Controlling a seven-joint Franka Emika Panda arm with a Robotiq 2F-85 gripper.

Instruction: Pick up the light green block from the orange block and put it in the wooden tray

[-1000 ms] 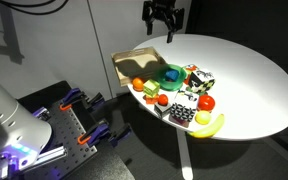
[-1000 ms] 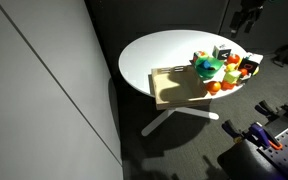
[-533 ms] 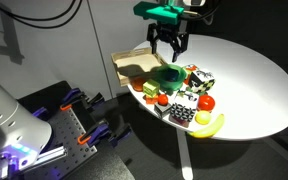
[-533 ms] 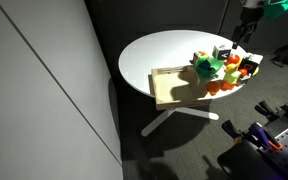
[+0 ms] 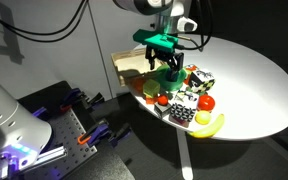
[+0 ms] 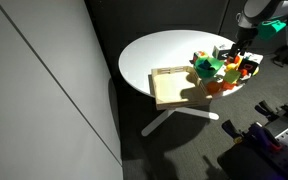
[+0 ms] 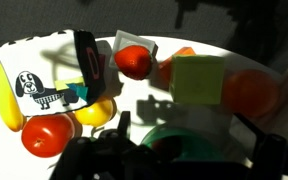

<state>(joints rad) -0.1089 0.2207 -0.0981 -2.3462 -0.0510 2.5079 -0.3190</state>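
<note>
My gripper [image 5: 165, 64]: jaws spread wide, nothing between them, nothing touched. Hanging above light green block [image 7: 199, 78], which sits on orange block [image 7: 166, 72], outside wooden tray [image 6: 170, 88].

Red ball [image 7: 134, 62]; yellow banana [image 7: 4, 100]; light green block [image 7: 199, 78] pale yellow-green; white card [image 7: 34, 70], black print, possibly cartoon figures; wooden tray [image 6: 169, 88] light tan.

end effector [image 5: 165, 66] lowered, now above light green block [image 7: 197, 78]
</note>
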